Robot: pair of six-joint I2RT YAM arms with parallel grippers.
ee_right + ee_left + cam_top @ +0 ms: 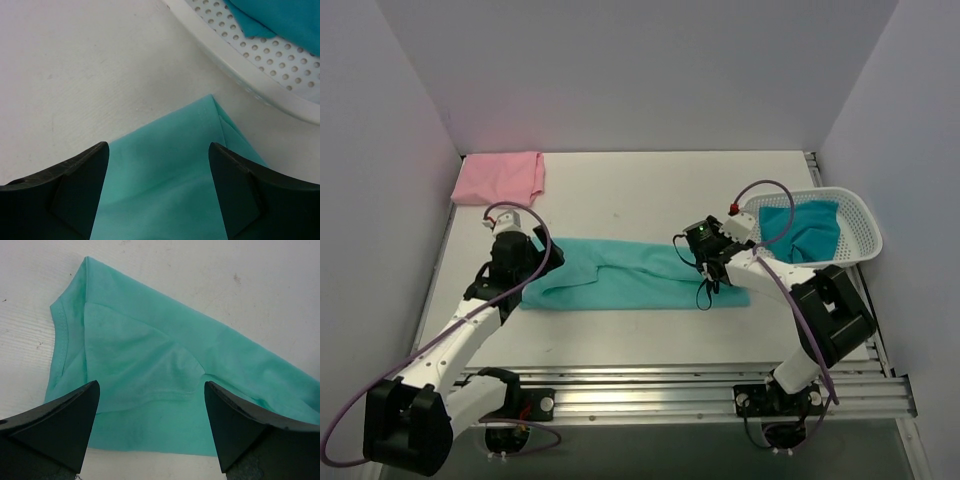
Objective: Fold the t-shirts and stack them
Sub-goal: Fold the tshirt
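Mint-green t-shirt [630, 275] spread lengthwise on the table [640, 190].
The left gripper [151, 390] and right gripper [158, 150] are held over its ends, jaws apart, nothing clamped.

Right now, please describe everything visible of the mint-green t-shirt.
The mint-green t-shirt is soft plain cloth, folded into a long flat strip on the white table. A sleeve lies folded inward at its left end. The open left tool stands over that end, the open right tool over the right corner.
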